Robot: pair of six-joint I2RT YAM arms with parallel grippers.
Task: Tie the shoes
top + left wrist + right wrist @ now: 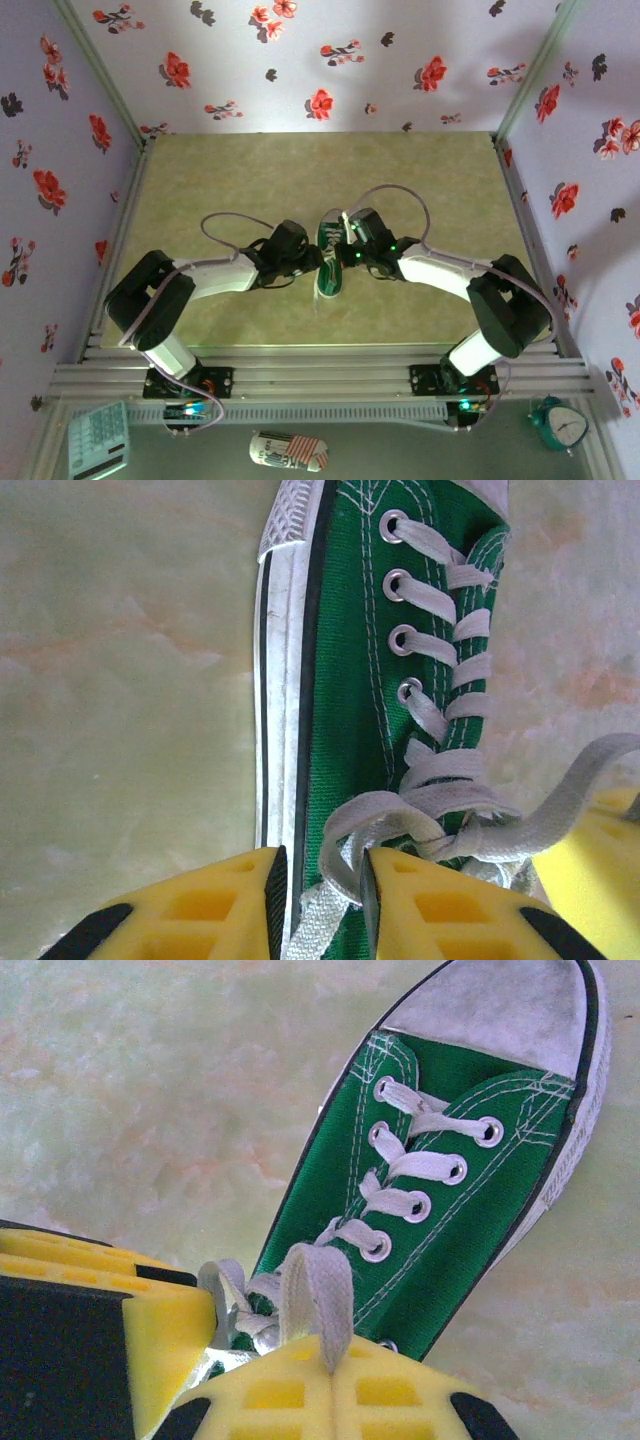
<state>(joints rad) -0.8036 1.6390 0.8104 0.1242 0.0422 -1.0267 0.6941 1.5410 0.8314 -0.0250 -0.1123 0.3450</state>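
Note:
The green shoe [330, 262] lies on the table between both arms, its toe pointing away from the bases. In the left wrist view the shoe [345, 680] shows its laced eyelets. My left gripper [322, 865] stands open, with a twisted white lace loop [380, 815] running between its fingers and touching the right pad. My right gripper [331, 1355] is shut on another white lace loop [318, 1290] that stands up over the shoe [470, 1200] near its tongue. From above, the left gripper [312, 262] and the right gripper [350, 250] flank the shoe's laced top.
Flowered walls close in the table on three sides. An aluminium rail [320, 378] runs along the near edge. Below it lie a striped oblong thing [288, 451], a teal alarm clock [556, 423] and a pale keypad [97, 440].

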